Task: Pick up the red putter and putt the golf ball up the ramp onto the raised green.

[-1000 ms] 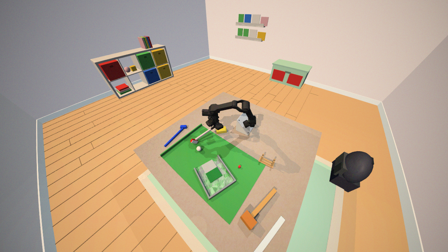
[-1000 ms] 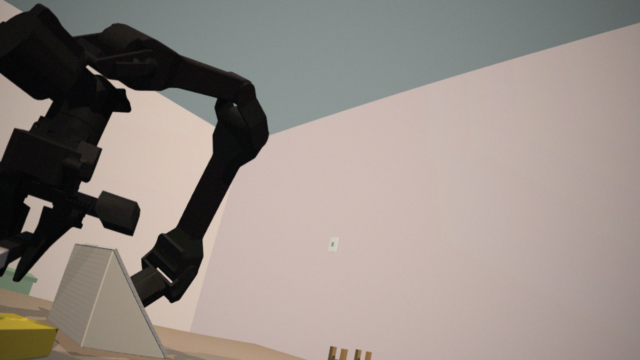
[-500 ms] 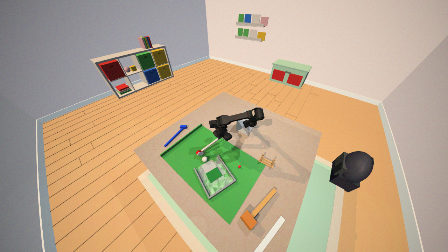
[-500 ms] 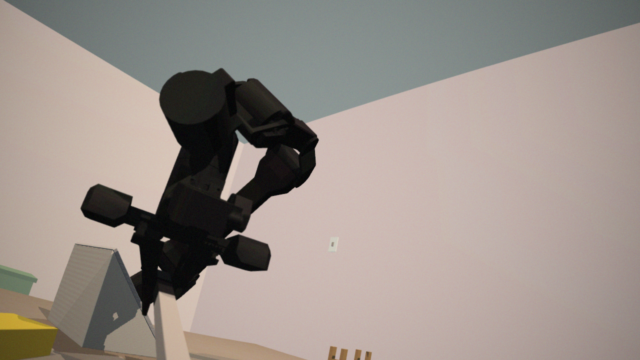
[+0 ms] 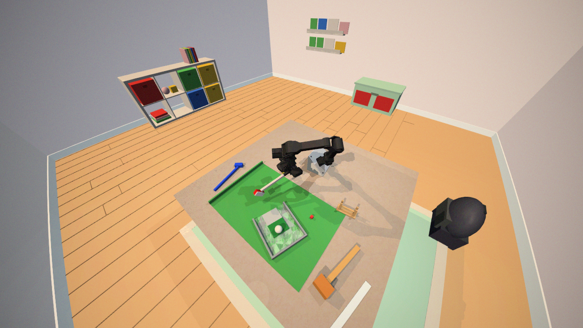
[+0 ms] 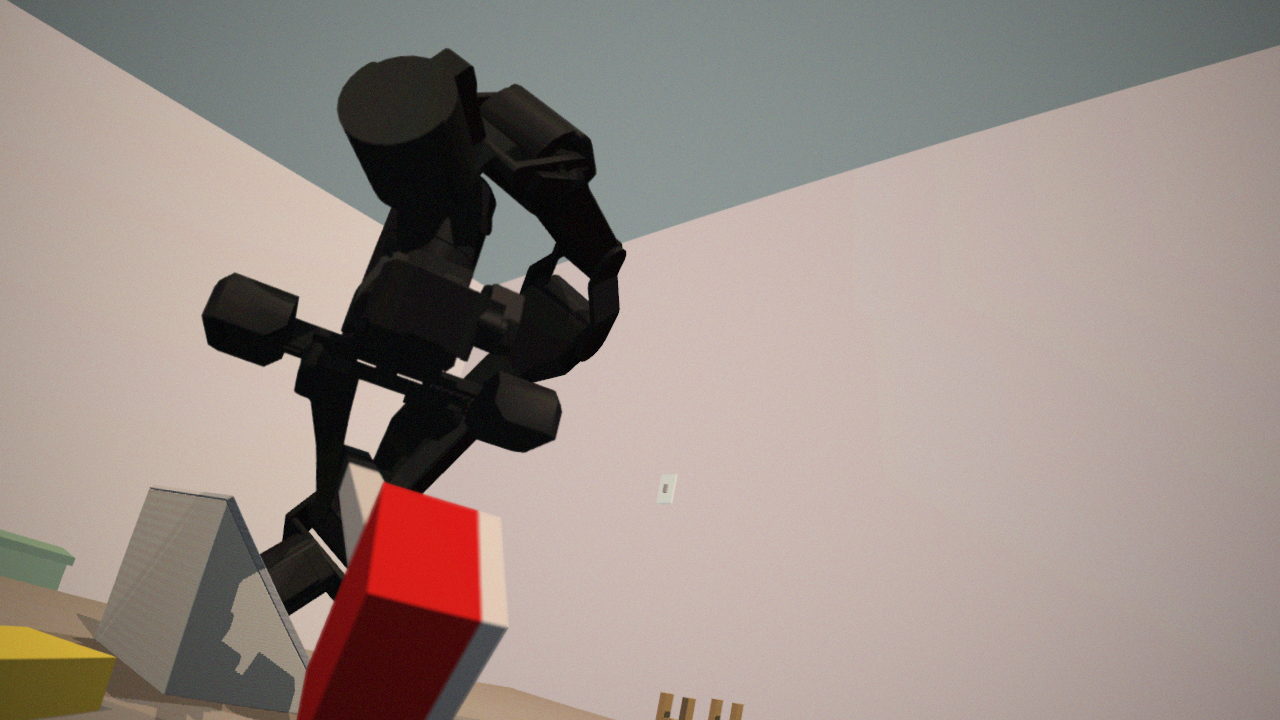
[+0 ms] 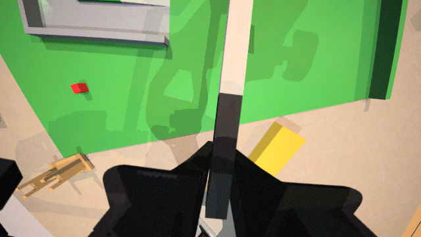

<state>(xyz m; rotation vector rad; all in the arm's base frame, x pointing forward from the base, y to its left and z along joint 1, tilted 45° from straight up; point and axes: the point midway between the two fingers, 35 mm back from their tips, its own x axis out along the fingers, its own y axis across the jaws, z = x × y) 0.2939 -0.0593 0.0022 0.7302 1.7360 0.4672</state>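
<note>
A tan mat (image 5: 379, 171) lies on the orange plank floor (image 5: 122, 171), carrying a flat green turf (image 5: 240, 203). No writing is readable. The black gripper (image 7: 220, 171) is clenched on the dark grip of the red-headed putter (image 5: 258, 192). The white golf ball (image 5: 278, 229) rests inside the grey-walled raised green (image 5: 299, 228).

A blue mallet (image 5: 228, 176) lies on the tabletop (image 5: 379, 171) just beside the green mat's raised edge. An orange mallet (image 5: 334, 272) and a white strip (image 5: 351, 304) lie near the opposite corner. A small wooden rack (image 5: 347, 208) sits beside the mat, a tiny red cube (image 5: 311, 217) on the green mat. A yellow block (image 7: 279, 149) rests on the tabletop.
</note>
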